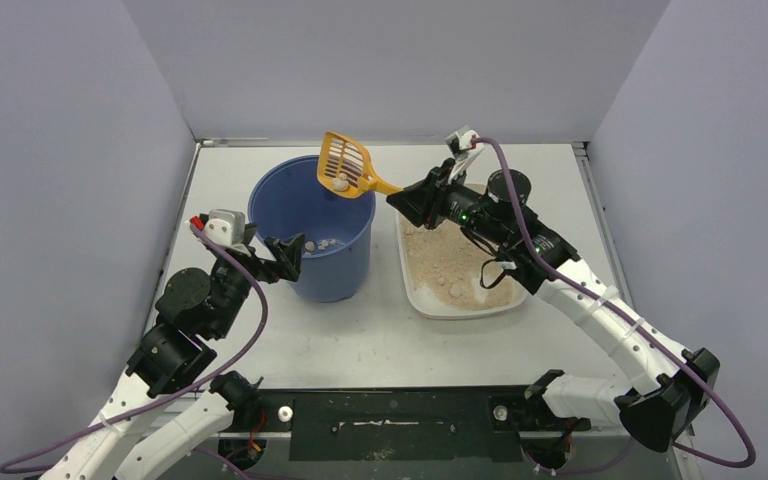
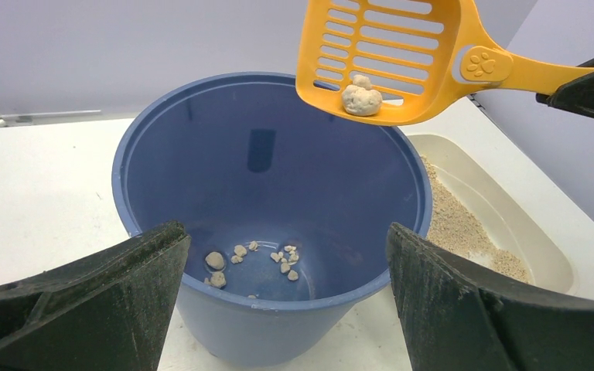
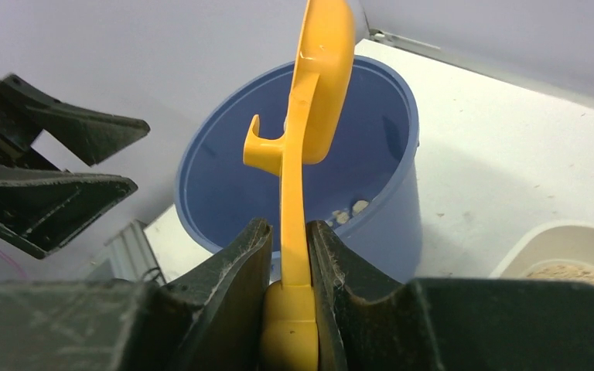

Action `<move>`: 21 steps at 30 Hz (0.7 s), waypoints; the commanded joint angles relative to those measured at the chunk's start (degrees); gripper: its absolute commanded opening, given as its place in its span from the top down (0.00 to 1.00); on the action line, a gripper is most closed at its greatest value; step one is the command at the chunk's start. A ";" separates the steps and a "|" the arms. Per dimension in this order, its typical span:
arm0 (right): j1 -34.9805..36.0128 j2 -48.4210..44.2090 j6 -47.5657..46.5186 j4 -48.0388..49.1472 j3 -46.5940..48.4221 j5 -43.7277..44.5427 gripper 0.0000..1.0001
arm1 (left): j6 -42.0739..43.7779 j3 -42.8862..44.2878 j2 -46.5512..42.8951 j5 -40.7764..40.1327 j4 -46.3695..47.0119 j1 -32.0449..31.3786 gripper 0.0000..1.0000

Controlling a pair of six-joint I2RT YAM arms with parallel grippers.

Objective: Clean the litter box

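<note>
The left pincer (image 2: 286,232) stands released, jaws wide, just beside the blue bucket (image 1: 335,275) at its 8 o'clock, holding nothing. If the bucket gets knocked, nothing steadies it. At the bucket's 3 o'clock the litter box (image 1: 460,308) lies on the counter (image 1: 380,340), with tan sand heaped inside.

The right pincer (image 3: 288,232) is clenched on the thin handle of the orange litter scoop (image 2: 387,54). It holds the slotted head above the bucket's far rim, near 1 o'clock. One pale clump (image 2: 361,99) rests at the head's lower lip. Tipped from here, the clump would probably drop into the bucket. The narrow handle might also twist in the grip.
</note>
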 commanded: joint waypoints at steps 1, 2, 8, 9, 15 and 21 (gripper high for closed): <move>3.44 1.20 -15.26 -6.66 6.50 5.80 0.98 | -0.18 0.48 -0.46 -0.34 2.67 0.45 0.03; 4.28 1.34 -17.50 -7.85 7.35 7.24 0.98 | -0.18 0.49 -0.48 -0.30 2.67 0.43 0.03; 9.55 2.03 -29.17 -13.25 11.23 15.51 1.00 | -0.17 0.44 -0.31 -0.35 2.69 0.40 0.03; 10.54 2.18 -30.70 -14.00 11.92 16.91 1.00 | -0.17 0.46 -0.29 -0.34 2.66 0.47 0.03; 16.89 2.84 -39.92 -15.73 13.76 25.50 1.00 | -0.18 0.48 -0.22 -0.42 2.67 0.46 0.03; 24.62 2.92 -50.17 -16.38 15.05 34.38 1.00 | -0.18 0.48 -0.12 -0.43 2.67 0.45 0.03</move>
